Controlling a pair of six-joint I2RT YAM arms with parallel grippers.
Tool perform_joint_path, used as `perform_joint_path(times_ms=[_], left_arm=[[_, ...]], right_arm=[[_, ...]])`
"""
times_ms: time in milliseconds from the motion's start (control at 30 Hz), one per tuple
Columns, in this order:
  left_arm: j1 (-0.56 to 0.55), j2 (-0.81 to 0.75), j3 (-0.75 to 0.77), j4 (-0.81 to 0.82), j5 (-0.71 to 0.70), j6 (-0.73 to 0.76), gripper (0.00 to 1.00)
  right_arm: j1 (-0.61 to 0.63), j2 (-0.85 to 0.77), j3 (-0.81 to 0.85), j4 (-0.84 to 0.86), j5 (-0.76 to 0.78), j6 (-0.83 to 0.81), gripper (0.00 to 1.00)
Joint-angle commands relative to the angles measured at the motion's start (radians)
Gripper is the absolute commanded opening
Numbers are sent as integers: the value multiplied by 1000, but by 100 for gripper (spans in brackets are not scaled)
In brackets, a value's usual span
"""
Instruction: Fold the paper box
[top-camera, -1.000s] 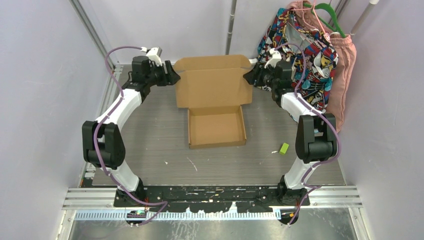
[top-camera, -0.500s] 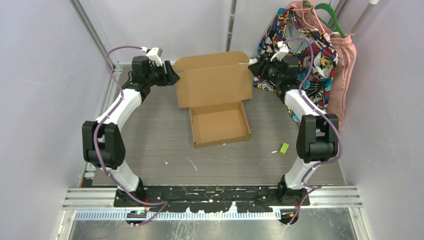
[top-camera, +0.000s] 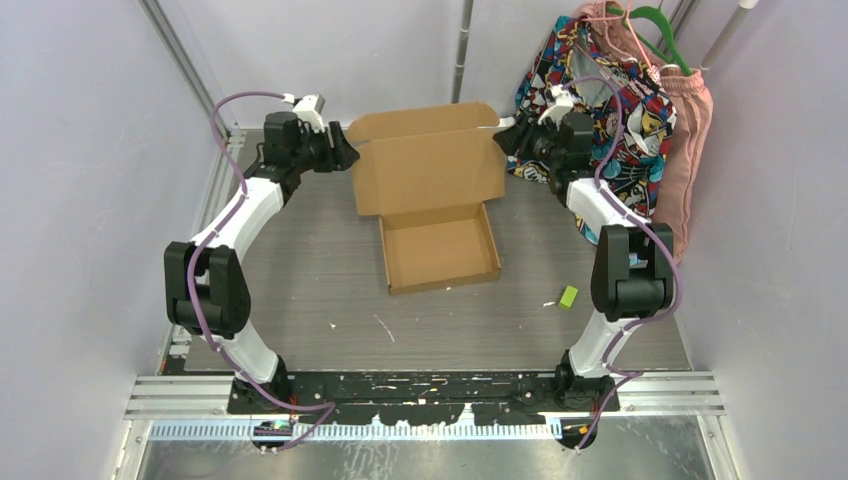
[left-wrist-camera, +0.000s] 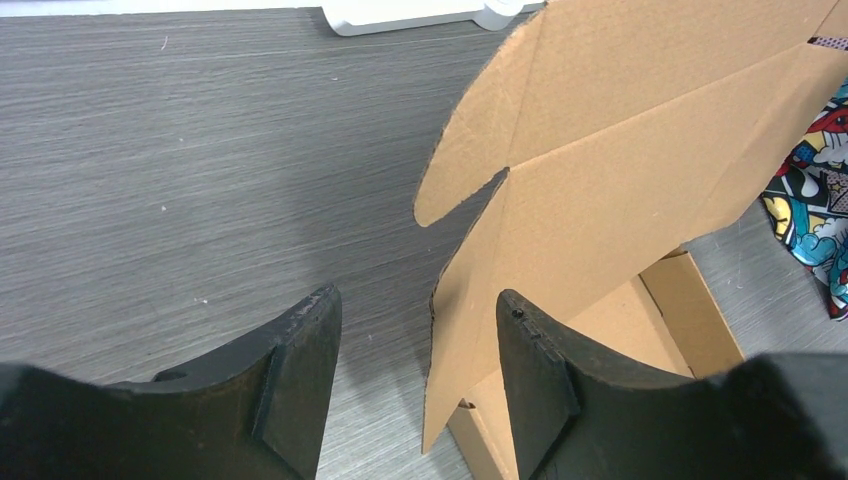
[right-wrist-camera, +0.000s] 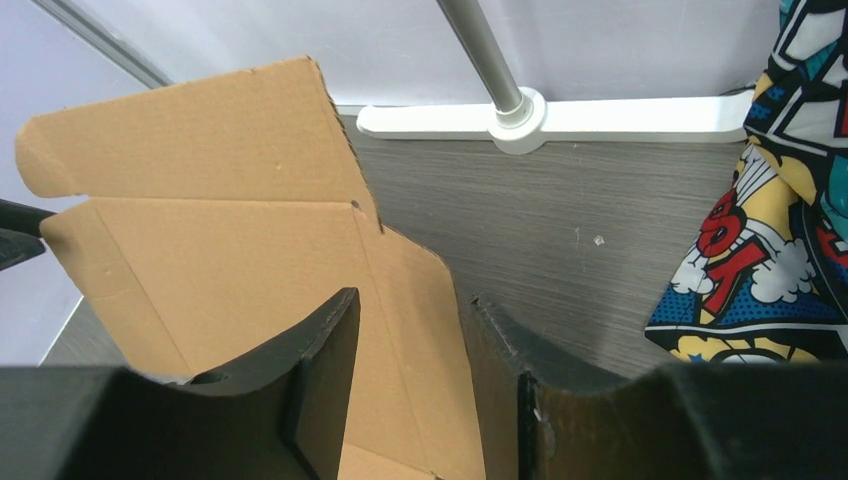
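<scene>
The paper box (top-camera: 428, 172) holds its raised lid crosswise between the left hand (left-wrist-camera: 415, 300) and right hand (right-wrist-camera: 410, 300), each released, fingers spread astride its nearest side edge.

The plain brown corrugated cardboard box (top-camera: 440, 248) has slid toward the right of the top view and twisted slightly, so its near-right corner sits higher in frame. The right arm's black two-finger gripper (top-camera: 504, 140) has moved toward the upper right.
</scene>
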Motion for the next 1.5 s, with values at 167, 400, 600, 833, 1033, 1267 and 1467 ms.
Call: perform_joint_path(times_ms=[167, 400, 600, 833, 1033, 1267, 1467], left_arm=[[-7, -4, 51, 22, 8, 13, 58], [-9, 0, 56, 19, 0, 17, 57], [-12, 9, 56, 16, -6, 19, 57], [-13, 14, 52, 17, -8, 23, 56], [-14, 15, 50, 19, -12, 27, 56], [-14, 21, 56, 18, -14, 27, 42], [-18, 43, 77, 17, -1, 20, 36]], right_arm=[[-3, 72, 77, 65, -25, 1, 49], [-4, 95, 91, 98, -36, 17, 47], [-7, 104, 104, 116, -50, 36, 44], [-7, 118, 114, 117, -68, 46, 36], [-8, 118, 108, 115, -70, 48, 30], [-7, 113, 94, 125, -69, 56, 30], [-7, 112, 89, 130, -74, 62, 29]])
